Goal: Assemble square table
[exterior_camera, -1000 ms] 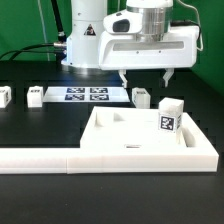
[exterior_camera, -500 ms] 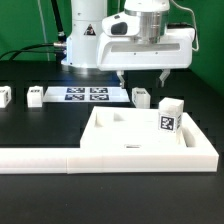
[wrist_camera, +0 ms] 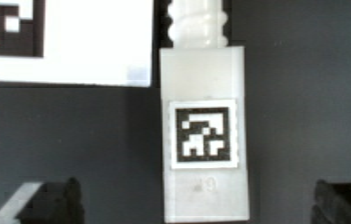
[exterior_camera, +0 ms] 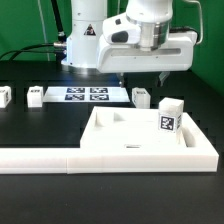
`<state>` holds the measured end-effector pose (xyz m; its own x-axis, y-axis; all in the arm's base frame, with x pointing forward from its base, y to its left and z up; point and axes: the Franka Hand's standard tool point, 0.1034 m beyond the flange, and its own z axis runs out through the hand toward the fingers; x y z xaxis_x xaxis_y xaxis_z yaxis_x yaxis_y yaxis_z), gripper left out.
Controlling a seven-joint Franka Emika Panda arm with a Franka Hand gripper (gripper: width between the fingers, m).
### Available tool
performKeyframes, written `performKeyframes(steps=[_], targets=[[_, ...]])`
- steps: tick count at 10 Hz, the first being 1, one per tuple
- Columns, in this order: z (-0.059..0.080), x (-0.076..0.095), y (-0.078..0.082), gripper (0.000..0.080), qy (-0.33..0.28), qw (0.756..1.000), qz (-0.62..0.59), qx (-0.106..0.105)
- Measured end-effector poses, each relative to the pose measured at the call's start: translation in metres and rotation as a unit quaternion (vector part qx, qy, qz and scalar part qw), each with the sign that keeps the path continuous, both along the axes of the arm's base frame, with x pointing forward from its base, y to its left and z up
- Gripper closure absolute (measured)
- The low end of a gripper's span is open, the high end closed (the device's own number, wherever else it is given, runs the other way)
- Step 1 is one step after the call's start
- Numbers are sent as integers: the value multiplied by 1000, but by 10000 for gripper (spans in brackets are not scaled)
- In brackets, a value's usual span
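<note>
Black surface (exterior_camera: 40, 125) carries the tabletop (exterior_camera: 130, 130); at its twelve o'clock a leg (exterior_camera: 141, 97) lies below the released claw (exterior_camera: 143, 77); descending off-centre, a fingertip might knock it askew

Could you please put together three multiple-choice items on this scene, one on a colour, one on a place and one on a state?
1. What colour is the tabletop?
A. white
B. black
C. green

2. What lies directly below the gripper?
A. the marker board
B. a leg
C. the tabletop

3. What state is the gripper in?
A. shut on a leg
B. shut on the tabletop
C. open, holding nothing

Answers:
1 A: the exterior view shows it white against the black table.
2 B: the wrist view looks straight down on a tagged leg.
3 C: in the wrist view the fingers stand wide on either side of the leg, apart from it.
</note>
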<state>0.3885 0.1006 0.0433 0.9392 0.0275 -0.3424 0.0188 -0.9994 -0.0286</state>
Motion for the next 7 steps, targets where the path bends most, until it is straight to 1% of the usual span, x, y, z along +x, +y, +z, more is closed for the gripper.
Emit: performKeyframes(steps=[1, 2, 4, 5, 6, 7], targets=[[-2, 1, 1, 150, 16, 1000, 0, -1], [-2, -3, 1, 150, 49, 999, -1, -1], [-3, -6, 5, 150, 130, 991, 2, -4], [-6, -3, 6, 150, 144, 990, 3, -6], [-7, -8, 7, 150, 180, 984, 4, -8], [-11, -8, 8, 150, 198, 980, 5, -10]])
